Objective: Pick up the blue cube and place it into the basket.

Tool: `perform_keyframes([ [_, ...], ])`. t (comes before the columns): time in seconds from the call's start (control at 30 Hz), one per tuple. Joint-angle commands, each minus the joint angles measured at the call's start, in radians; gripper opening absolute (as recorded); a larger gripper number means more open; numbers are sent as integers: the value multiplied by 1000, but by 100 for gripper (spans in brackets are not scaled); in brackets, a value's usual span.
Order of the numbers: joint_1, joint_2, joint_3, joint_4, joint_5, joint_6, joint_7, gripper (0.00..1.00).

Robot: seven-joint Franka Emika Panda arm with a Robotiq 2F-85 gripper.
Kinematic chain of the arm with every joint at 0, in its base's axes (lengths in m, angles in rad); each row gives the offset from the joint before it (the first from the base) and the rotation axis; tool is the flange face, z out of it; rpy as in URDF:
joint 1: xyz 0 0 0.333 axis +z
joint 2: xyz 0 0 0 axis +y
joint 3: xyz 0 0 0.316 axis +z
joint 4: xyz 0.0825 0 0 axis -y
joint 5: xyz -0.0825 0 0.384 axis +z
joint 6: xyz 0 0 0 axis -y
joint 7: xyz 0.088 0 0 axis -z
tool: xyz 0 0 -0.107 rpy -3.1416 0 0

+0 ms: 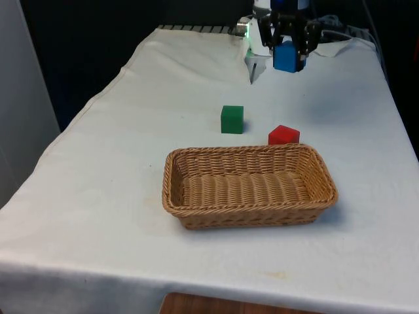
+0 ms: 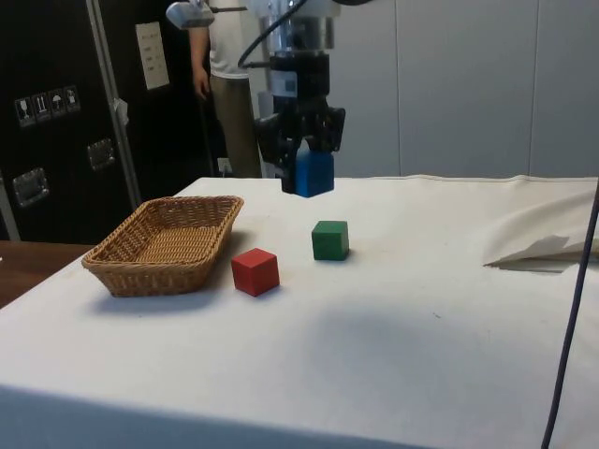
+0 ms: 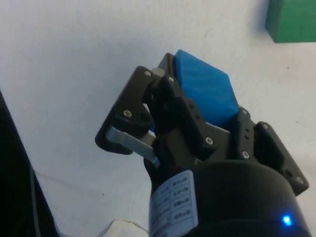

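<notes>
Cube up in the air, basket waiting.
The pincer [image 2: 307, 161] hangs high above the cloth, clamped on the blue cube [image 2: 314, 174]; the basket [image 1: 249, 185] sits empty, well off from the pincer toward the table's near end, long axis across the table; green cube [image 1: 232, 119] and red cube [image 1: 283, 135] lie between pincer and basket, so the carry must pass over them.

Blue cube [image 1: 286, 57], green cube [image 1: 232, 119], red cube [image 1: 283, 135]. The basket [image 1: 249, 204] is tan woven wicker, the cloth [image 1: 118, 170] plain white, the gripper [image 1: 289, 47] black.
</notes>
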Motion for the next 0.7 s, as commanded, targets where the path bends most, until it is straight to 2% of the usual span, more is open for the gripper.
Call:
perform_keyframes([
  [0.0,1,1,-2,8,15,-9,-24,0],
  [0.1,2,14,-3,23,15,-9,-51,0],
  [0.13,0,6,-3,14,2,-5,-38,0],
  [0.3,1,35,-4,48,14,-11,-94,0],
  [0.37,1,43,-5,57,14,-12,-108,0],
  [0.4,0,41,-6,52,2,-5,-97,0],
  [0.67,-1,85,-8,111,17,-18,-165,0],
])
